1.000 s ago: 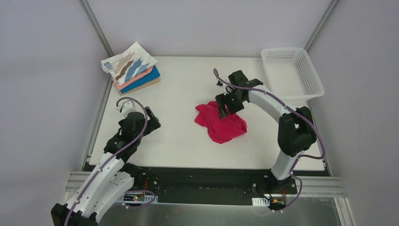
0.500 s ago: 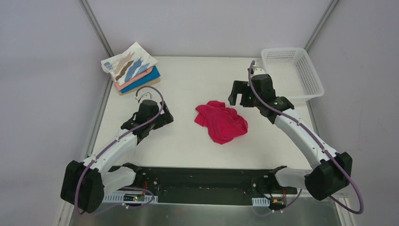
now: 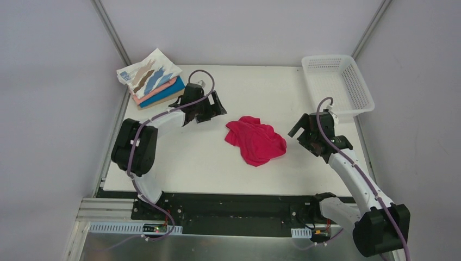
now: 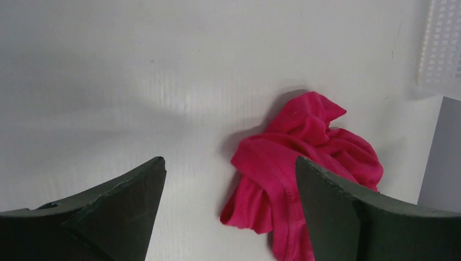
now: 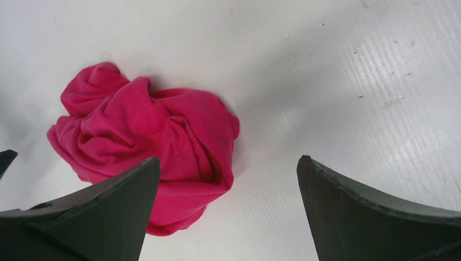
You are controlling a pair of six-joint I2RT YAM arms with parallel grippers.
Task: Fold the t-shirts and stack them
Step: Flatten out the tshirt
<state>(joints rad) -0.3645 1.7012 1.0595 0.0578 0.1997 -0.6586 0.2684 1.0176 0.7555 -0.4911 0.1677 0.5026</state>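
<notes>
The crimson-pink t-shirt (image 3: 255,140) lies crumpled in the middle of the table, touched by neither gripper. It also shows in the left wrist view (image 4: 304,147) and the right wrist view (image 5: 147,130). A folded stack (image 3: 154,82) sits at the back left: the white streaked shirt on top, then the salmon, blue and tan ones. My left gripper (image 3: 217,107) is open and empty, left of the pink shirt, which lies ahead between its fingers (image 4: 229,160). My right gripper (image 3: 298,136) is open and empty to the shirt's right (image 5: 228,159).
A white mesh basket (image 3: 329,56) stands at the back right corner, and its edge shows in the left wrist view (image 4: 443,43). Grey walls enclose the table on the left, back and right.
My right gripper has left the pink shirt and drawn back to the right and nearer the front. My left arm has swung from the near left to the back, beside the stack.
</notes>
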